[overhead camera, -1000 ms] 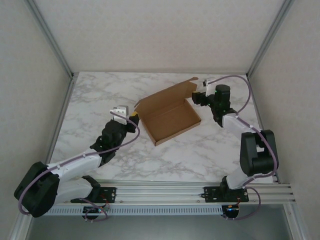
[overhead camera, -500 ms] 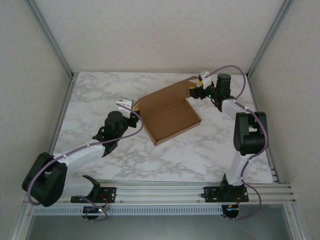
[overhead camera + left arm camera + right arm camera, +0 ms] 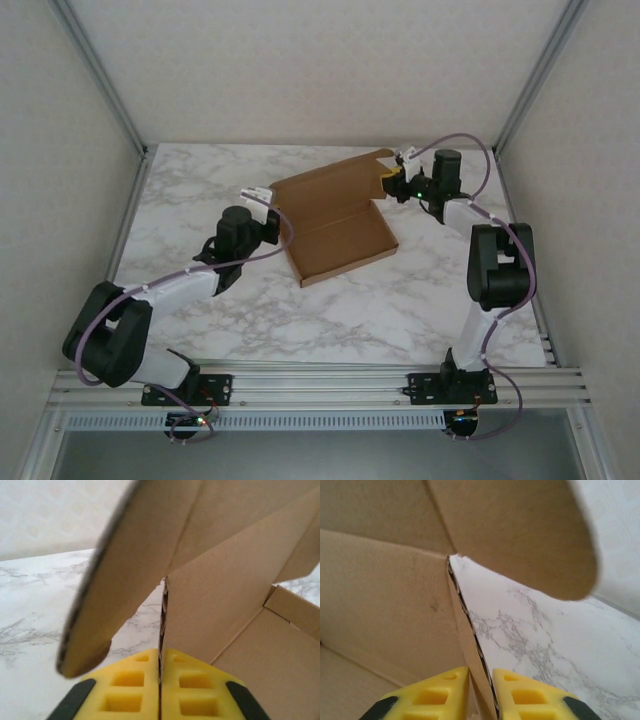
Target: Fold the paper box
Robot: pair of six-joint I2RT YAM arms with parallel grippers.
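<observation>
I am taking hold of the paper box [image 3: 335, 225] by both ends: left jaws clamped on the left edge of its raised lid, right jaws still closing around the lid's right edge, long axis running between them.

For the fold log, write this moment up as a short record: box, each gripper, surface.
item: paper box, brown cardboard, tray open to the camera
surface: marble table
left gripper: shut on the edge of the box's lid, at its left end
right gripper: still closing around the lid's right edge
fold state: lid not yet closed
</observation>
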